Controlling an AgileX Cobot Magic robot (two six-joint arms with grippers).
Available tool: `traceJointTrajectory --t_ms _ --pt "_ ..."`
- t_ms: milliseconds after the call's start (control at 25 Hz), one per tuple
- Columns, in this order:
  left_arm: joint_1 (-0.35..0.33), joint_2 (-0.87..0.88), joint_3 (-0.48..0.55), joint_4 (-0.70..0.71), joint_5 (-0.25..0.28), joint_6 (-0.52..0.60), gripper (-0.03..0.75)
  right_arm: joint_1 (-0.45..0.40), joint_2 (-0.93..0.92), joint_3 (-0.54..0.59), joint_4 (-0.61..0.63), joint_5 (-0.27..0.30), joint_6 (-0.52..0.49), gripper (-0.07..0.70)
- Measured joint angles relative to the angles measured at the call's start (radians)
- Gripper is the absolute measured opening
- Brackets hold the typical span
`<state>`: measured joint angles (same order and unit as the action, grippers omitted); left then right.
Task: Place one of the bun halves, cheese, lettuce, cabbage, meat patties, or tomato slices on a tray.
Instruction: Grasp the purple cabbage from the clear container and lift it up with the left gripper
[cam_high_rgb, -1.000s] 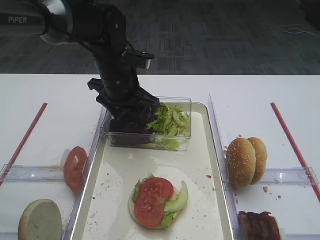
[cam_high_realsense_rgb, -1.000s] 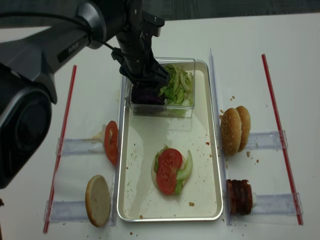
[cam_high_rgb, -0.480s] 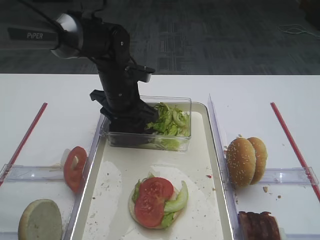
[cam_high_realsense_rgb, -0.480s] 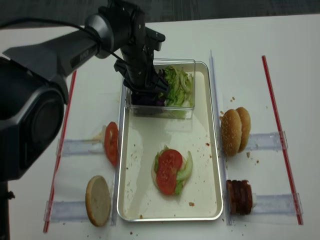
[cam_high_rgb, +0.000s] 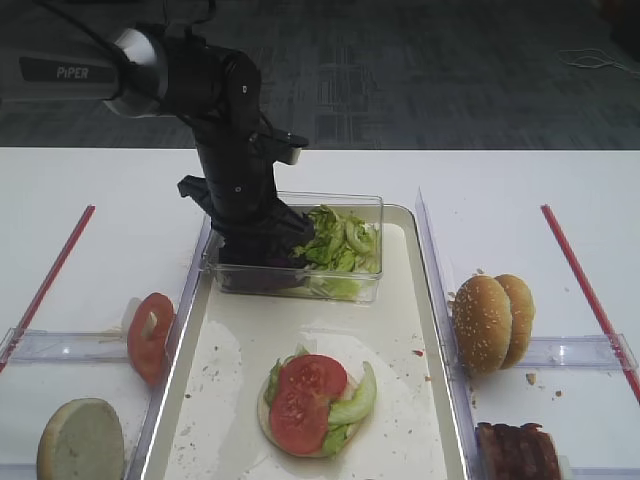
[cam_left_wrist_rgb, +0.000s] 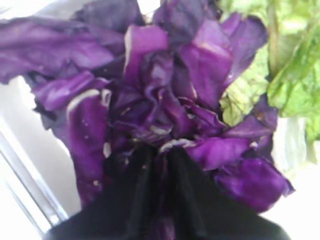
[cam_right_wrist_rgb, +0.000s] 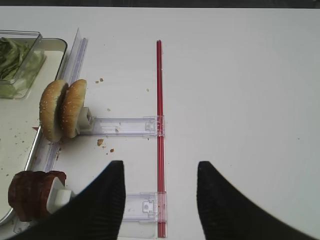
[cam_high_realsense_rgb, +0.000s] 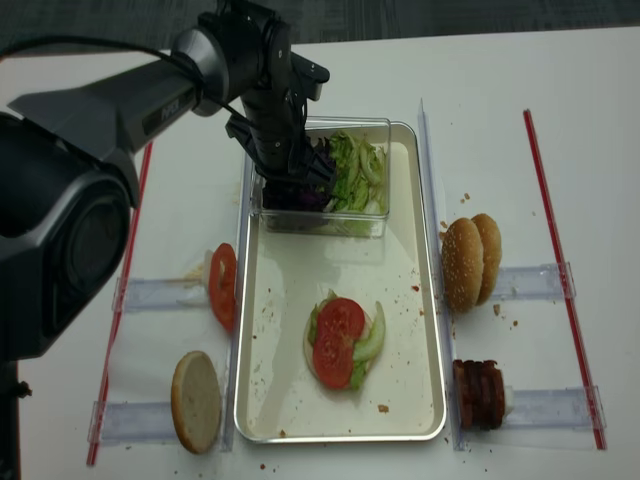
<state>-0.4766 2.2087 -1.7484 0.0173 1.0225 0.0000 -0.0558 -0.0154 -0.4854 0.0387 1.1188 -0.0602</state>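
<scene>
My left gripper (cam_left_wrist_rgb: 161, 150) reaches down into the clear box, shut on purple cabbage (cam_left_wrist_rgb: 165, 100), with a strip pinched between its fingers. In the overhead view the left gripper (cam_high_realsense_rgb: 295, 180) is at the box's left end, beside the lettuce (cam_high_realsense_rgb: 355, 170). On the cream tray (cam_high_rgb: 420, 330) lies a bun half topped with lettuce and two tomato slices (cam_high_rgb: 305, 395). More bun halves (cam_high_rgb: 490, 322) and meat patties (cam_high_rgb: 515, 452) stand right of the tray. Tomato slices (cam_high_rgb: 148, 335) and one bun half (cam_high_rgb: 80, 440) are on its left. Cheese is out of view. My right gripper (cam_right_wrist_rgb: 160, 172) hangs open over bare table.
The clear box (cam_high_rgb: 350, 290) sits across the tray's far end. Clear plastic holders (cam_right_wrist_rgb: 125, 125) carry the food on both sides. Red strips (cam_high_rgb: 585, 285) run along the table's left and right. Crumbs speckle the tray.
The left gripper has sunk deeper into the box's left end and its jaws have closed on the cabbage. The right arm has not moved.
</scene>
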Motion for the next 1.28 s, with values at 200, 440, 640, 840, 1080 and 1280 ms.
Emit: traceJointTrajectory --t_ms 200,440,640,840,1080,1280 --pt "0.000 0.000 0.000 0.000 0.000 0.000 0.032 0.000 0.000 0.000 0.000 0.000 0.000 0.381" --pt "0.000 -0.018 0.000 0.002 0.002 -0.018 0.032 0.000 0.000 0.000 0.000 0.000 0.000 0.381" --pt "0.001 -0.108 -0.006 0.002 0.006 -0.018 0.032 0.000 0.000 0.000 0.000 0.000 0.000 0.381" --pt "0.004 -0.205 -0.007 0.002 0.024 -0.016 0.032 0.000 0.000 0.000 0.000 0.000 0.004 0.381" --pt "0.005 -0.267 -0.007 0.004 0.066 -0.012 0.032 0.000 0.000 0.000 0.000 0.000 0.004 0.381" --pt "0.005 -0.268 -0.007 0.004 0.107 -0.014 0.032 0.000 0.000 0.000 0.000 -0.002 0.004 0.381"
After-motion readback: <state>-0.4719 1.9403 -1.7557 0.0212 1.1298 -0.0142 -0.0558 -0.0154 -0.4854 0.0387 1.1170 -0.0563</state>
